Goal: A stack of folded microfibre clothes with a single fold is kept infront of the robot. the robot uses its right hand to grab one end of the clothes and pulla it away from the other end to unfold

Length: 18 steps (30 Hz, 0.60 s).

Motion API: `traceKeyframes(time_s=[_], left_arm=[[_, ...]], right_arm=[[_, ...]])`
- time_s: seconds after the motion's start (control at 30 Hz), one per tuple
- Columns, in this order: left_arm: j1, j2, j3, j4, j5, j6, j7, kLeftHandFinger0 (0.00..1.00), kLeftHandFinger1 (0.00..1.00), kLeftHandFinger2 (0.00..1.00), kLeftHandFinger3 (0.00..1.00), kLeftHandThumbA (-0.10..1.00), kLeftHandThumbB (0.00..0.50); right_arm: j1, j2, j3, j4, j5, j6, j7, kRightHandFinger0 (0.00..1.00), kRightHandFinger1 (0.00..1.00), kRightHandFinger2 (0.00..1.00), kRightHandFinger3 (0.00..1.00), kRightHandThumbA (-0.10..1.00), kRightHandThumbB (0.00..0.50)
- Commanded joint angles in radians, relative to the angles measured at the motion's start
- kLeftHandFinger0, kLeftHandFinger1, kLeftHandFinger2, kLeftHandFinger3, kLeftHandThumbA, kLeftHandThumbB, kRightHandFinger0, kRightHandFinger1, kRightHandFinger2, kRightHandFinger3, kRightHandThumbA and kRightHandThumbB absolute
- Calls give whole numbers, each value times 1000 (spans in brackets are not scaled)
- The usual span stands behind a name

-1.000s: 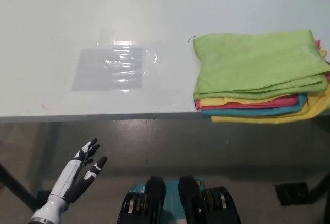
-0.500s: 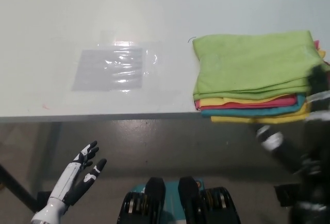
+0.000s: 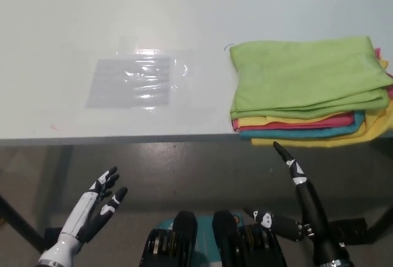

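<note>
The stack of folded cloths (image 3: 310, 92) is sitting on the white table (image 3: 123, 21), right at its near edge, with a lime green cloth (image 3: 307, 73) on top and yellow, pink and teal layers peeking out underneath. It's up and just past the fingertips of the black right hand (image 3: 295, 208), not touching it. That hand is below the table edge, open, holding nothing, one finger stretched up toward the stack's near edge and another part of the hand sticking out sideways, lower down.

The white left hand (image 3: 95, 208) is way off on the other side from the right hand, also below the table edge, open with fingers spread, empty.

Up on the table, above the left hand and well apart from the stack, there's a flat clear plastic sheet (image 3: 135, 81) with some glare on it. Grey floor (image 3: 196, 169) behind both hands.
</note>
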Motion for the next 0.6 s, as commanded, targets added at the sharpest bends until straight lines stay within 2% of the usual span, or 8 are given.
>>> traceKeyframes(time_s=[0.0, 0.17, 0.2, 0.27, 0.43, 0.57], left_arm=[[-27, 12, -2, -19, 5, -17, -9, 1000, 1000, 1000, 1000, 898, 318], [-50, 11, -5, -17, 0, -17, -13, 1000, 1000, 1000, 1000, 897, 308], [-54, 13, -6, -20, 0, -16, -15, 1000, 1000, 1000, 1000, 911, 312], [-65, 15, -6, -16, -2, -19, -16, 1000, 1000, 1000, 1000, 909, 314], [-75, 17, -4, -21, -9, -16, -20, 1000, 1000, 1000, 1000, 925, 332], [-71, 18, -2, -27, -10, -17, -19, 1000, 1000, 1000, 1000, 944, 341]], right_arm=[[-43, -5, -16, 30, 34, -1, 20, 1000, 1000, 1000, 1000, 1000, 273], [-60, -11, -42, 65, 122, 35, 61, 1000, 1000, 1000, 1000, 1000, 225], [-62, -12, -48, 72, 139, 41, 70, 1000, 1000, 1000, 1000, 1000, 189], [-73, -14, -58, 89, 155, 47, 78, 1000, 1000, 1000, 1000, 1000, 203], [-81, -15, -72, 95, 167, 46, 91, 1000, 1000, 1000, 1000, 1000, 193], [-84, -13, -80, 99, 177, 54, 99, 1000, 1000, 1000, 1000, 1000, 218]])
